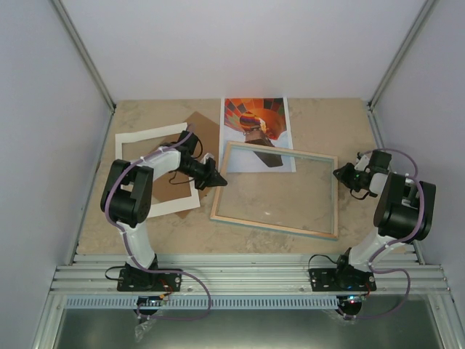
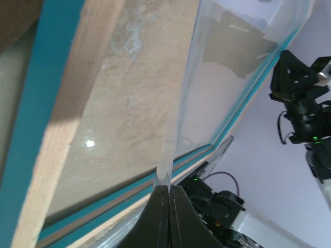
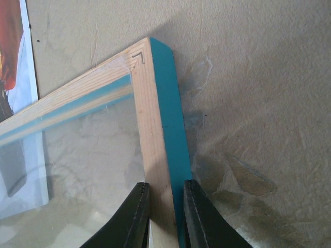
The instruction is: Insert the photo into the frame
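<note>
The frame (image 1: 274,227) lies mid-table with its bare wood face up, turquoise showing along its outer edges. The photo (image 1: 254,123) of the orange balloon lies face up behind it, its near end under the frame's far rim. My left gripper (image 1: 221,179) is at the frame's left side. In the left wrist view that gripper (image 2: 169,187) is shut on the thin edge of the clear pane (image 2: 173,129), beside the wooden rim (image 2: 67,119). My right gripper (image 3: 166,188) straddles the right rim (image 3: 150,113), its fingers pressed to both sides. The photo (image 3: 13,51) shows at far left in the right wrist view.
A white cardboard mat (image 1: 149,136) lies at the left under my left arm, with a brown backing board (image 1: 207,131) partly beneath it. Grey walls close in the table on three sides. An aluminium rail (image 1: 247,276) runs along the near edge.
</note>
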Motion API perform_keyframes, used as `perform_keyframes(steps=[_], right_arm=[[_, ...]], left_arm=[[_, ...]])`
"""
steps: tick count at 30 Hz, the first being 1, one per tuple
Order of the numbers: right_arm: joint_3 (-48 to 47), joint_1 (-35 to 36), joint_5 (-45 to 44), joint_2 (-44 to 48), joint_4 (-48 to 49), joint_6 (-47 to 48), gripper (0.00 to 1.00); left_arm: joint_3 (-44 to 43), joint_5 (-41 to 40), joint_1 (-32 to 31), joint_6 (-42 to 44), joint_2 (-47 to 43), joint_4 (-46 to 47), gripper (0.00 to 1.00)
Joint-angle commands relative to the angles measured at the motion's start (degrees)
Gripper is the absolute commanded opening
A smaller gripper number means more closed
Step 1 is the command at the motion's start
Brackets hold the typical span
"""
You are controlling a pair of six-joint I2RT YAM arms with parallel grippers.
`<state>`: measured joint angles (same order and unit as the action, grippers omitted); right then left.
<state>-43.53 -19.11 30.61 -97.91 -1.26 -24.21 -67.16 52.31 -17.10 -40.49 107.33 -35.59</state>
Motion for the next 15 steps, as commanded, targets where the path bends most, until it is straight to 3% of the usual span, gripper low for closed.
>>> perform_keyframes(steps=[1,15], right_arm=[[0.99,0.39,1.51,-0.86,-1.82,-2.14,0.01],[1.25,0.31,0.95,-1.14,-1.83,-2.3,0.0]], left_arm=[[0.61,7.89,-0.62,-4.92,-0.22,3.32,0.0],[1.52,14.74,0.82,-14.02,-3.5,9.11,0.0]])
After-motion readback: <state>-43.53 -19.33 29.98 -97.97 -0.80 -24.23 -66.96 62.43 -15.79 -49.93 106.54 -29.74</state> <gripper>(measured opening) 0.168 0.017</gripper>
